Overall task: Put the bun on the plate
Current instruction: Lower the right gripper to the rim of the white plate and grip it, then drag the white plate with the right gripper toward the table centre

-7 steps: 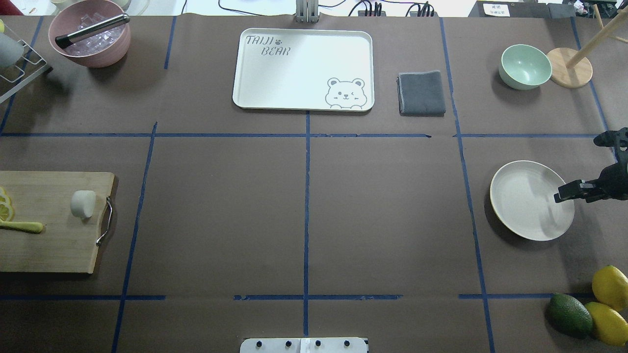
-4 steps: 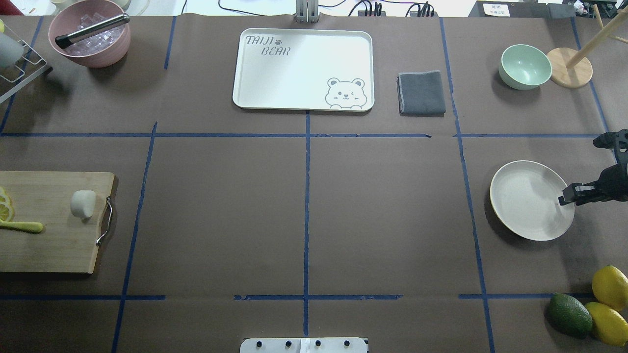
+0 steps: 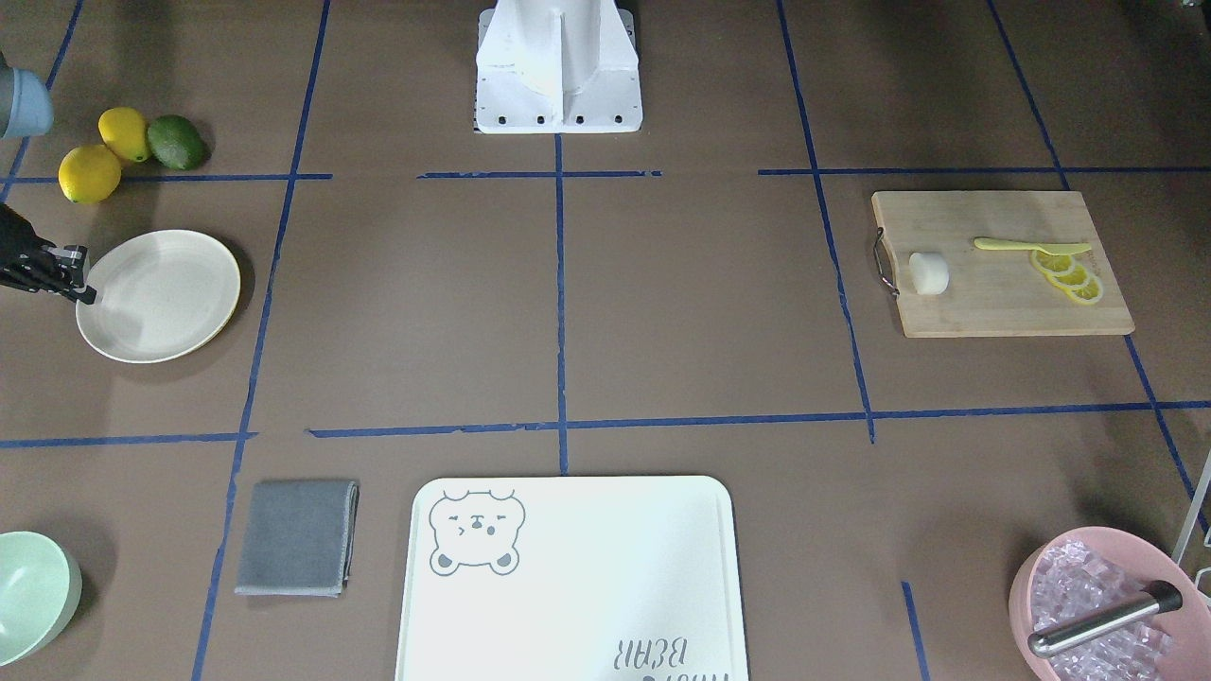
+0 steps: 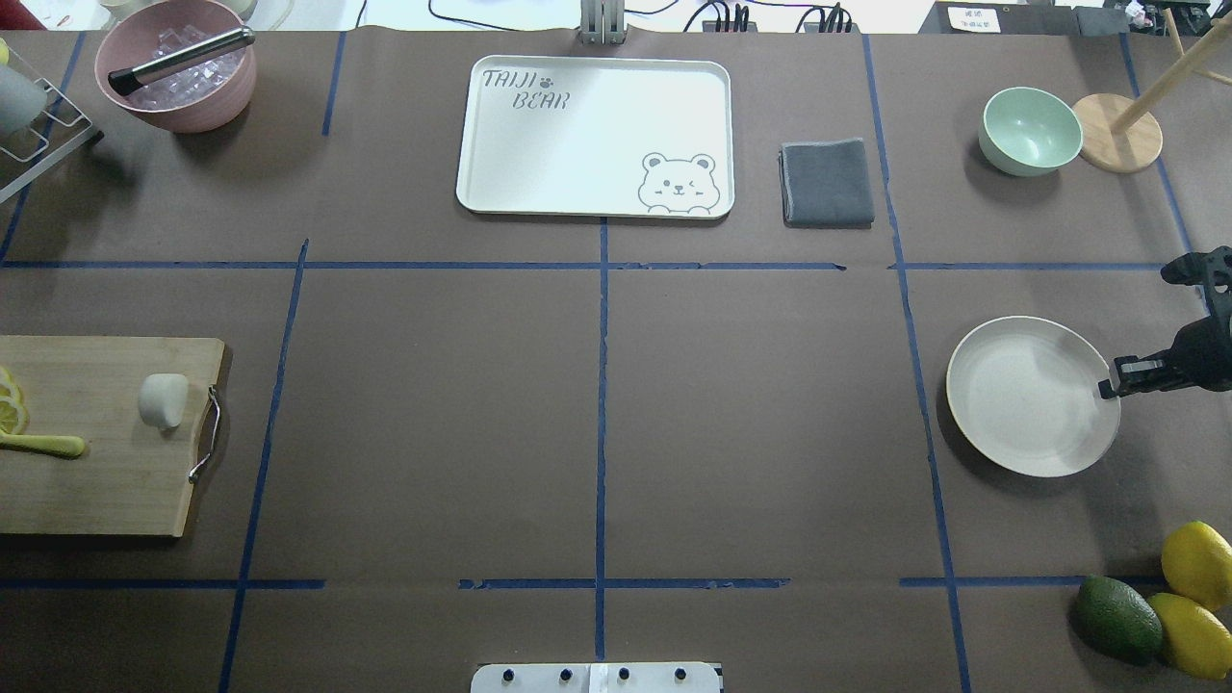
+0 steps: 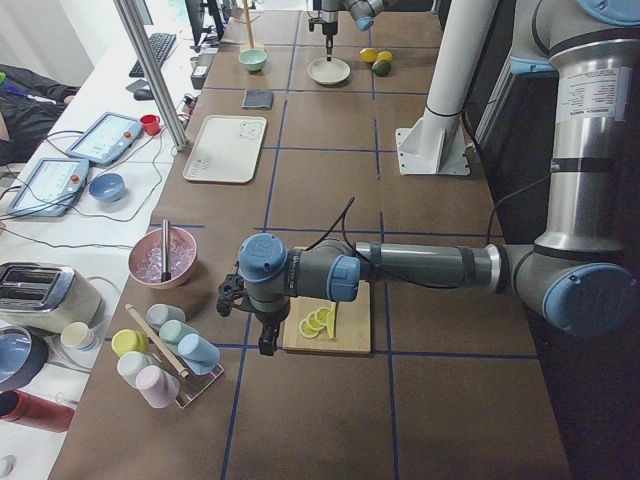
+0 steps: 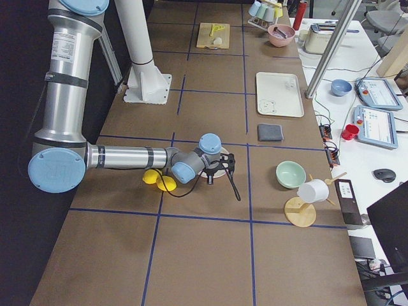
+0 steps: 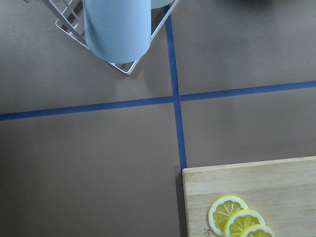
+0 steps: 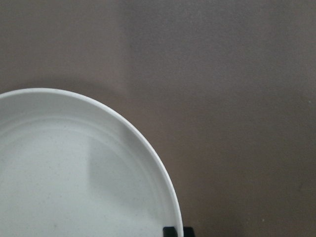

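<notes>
A: Where is the bun [image 4: 163, 400] now?
B: It lies on the wooden cutting board [image 4: 106, 481], near the end with the metal handle, at the left side of the tabletop [image 4: 433, 404]. Some lemon slices [image 3: 1069, 276] lie on the same board, apart from the bun.
A: And the plate [image 4: 1020, 404]?
B: It stands at the right side of the tabletop, well apart from the bun.
A: Does a tool hold something?
B: Yes, the right tool [image 4: 1107, 389] is at the plate's rim. In its wrist view the two fingertips [image 8: 170, 231] stand on both sides of the rim, so it pinches the plate there.
A: And the left tool [image 5: 266, 348]?
B: It hangs beside the lemon end of the board, between the board and the cup rack [image 5: 170, 360]. Only the side view shows it, so I cannot tell if it is open or closed
</notes>
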You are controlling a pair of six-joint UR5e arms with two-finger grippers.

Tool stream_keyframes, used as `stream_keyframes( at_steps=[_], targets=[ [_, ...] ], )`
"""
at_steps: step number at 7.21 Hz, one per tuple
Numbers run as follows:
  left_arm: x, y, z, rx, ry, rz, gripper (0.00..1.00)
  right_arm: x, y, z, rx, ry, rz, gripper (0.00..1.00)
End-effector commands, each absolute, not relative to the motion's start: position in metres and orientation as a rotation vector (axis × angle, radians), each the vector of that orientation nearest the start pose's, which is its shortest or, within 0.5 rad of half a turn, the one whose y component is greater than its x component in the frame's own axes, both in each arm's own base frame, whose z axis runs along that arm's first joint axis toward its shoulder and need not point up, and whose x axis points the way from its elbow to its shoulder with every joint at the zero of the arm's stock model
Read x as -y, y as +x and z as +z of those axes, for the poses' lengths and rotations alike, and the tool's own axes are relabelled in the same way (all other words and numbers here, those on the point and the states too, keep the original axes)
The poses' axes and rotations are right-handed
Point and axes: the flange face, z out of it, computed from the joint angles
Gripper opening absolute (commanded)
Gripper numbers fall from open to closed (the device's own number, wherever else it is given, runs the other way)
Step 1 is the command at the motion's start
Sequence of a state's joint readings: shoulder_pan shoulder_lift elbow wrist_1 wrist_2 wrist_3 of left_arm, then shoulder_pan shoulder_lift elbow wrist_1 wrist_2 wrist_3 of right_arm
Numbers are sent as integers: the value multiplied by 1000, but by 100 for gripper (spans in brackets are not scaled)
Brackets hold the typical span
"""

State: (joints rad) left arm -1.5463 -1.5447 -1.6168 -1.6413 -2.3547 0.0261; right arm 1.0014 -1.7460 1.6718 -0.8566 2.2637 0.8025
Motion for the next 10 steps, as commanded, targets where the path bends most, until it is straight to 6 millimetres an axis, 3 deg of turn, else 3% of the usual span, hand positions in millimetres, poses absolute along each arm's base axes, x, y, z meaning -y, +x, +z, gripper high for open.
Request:
stream_keyframes(
  at_steps=[1,2,3,4,6,9,10],
  targets=[
    [488,-51,641,-783,86,83,100,412,-163,544,1030,73,43,0],
    [488,-51,641,-783,86,83,100,420,-168,511,1075,75,87,0],
    [488,-51,641,-782,86,83,100,444,-183,475,1122,83,128,0],
    [488,-51,641,-783,86,83,100,459,-218,433,1175,70,127,0],
    [488,-51,641,-783,86,83,100,465,-307,374,1222,22,131,0],
    [488,-50,641,-784,86,85,100,409,-467,306,1193,51,197,0],
    [488,-50,640,-782,87,85,100,398,-503,294,1133,56,208,0]
  ],
)
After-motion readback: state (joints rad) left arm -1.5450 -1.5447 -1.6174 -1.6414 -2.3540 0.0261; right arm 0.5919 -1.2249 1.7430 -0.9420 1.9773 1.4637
